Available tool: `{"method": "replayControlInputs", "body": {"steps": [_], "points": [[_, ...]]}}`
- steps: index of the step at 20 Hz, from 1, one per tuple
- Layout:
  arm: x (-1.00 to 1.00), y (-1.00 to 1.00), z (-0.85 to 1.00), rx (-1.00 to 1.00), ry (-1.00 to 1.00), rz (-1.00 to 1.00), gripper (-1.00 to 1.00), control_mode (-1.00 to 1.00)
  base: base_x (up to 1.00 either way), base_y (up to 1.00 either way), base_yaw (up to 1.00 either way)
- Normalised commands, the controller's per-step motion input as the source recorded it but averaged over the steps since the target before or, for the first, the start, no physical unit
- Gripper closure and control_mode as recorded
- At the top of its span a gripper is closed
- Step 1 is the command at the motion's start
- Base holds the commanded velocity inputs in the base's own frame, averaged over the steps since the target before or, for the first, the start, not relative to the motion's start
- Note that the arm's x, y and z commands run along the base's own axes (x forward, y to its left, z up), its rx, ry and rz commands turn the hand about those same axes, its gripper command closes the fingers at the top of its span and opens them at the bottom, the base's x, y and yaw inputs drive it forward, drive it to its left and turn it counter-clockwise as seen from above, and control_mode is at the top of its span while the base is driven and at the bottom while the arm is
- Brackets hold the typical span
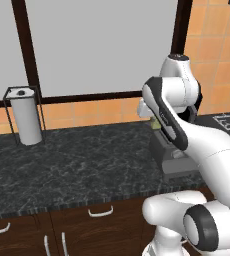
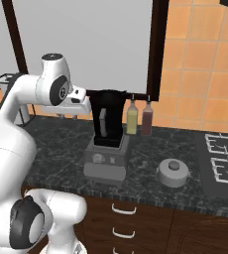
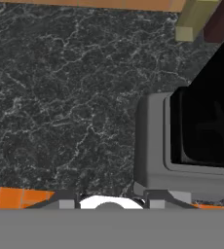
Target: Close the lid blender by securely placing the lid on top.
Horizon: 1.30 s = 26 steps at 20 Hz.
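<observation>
The blender [image 2: 107, 130] stands on the dark counter, a tall black jar with a grey side handle on a grey boxy base with a knob. Its top is uncovered. From above, the hand view looks into the black jar mouth [image 3: 206, 126] over the grey base [image 3: 152, 146]. The lid [image 2: 174, 172], a round light-grey cap with a darker knob, lies on the counter to the right of the blender, apart from it. My gripper [image 2: 87, 106] hangs beside the jar's upper left, open with nothing in it. The arm hides most of the blender jar in the left base view.
A yellowish bottle [image 2: 132, 119] and a dark red bottle [image 2: 146, 119] stand behind the blender by the tiled wall. A paper-towel roll [image 1: 27, 120] in a wire holder sits far left. The stove [image 2: 224, 158] lies right of the lid. Drawers run under the counter edge.
</observation>
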Motion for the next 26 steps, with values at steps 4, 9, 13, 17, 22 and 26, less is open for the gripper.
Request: {"method": "replayControlInputs", "body": {"steps": [4,9,13,17,22,26], "points": [[-0.24,-0.09,-0.04,0.0,-0.03,0.0,-1.0,-1.0,0.0,0.0,0.0],[-0.45,-0.32,-0.11,0.0,-0.11,-0.05,-1.0,-1.0,0.0,0.0,0.0],[-0.46,-0.49,-0.2,0.0,-0.09,-0.14,-1.0,-1.0,0.0,0.0,0.0],[-0.23,-0.73,-0.3,0.0,-0.09,-0.22,-1.0,-1.0,0.0,0.0,0.0],[-0.17,-0.8,-0.24,0.0,-0.05,-0.22,-1.0,-1.0,0.0,0.0,0.0],[-0.03,-0.79,-0.15,0.0,-0.01,-0.12,-1.0,-1.0,0.0,0.0,0.0]]}}
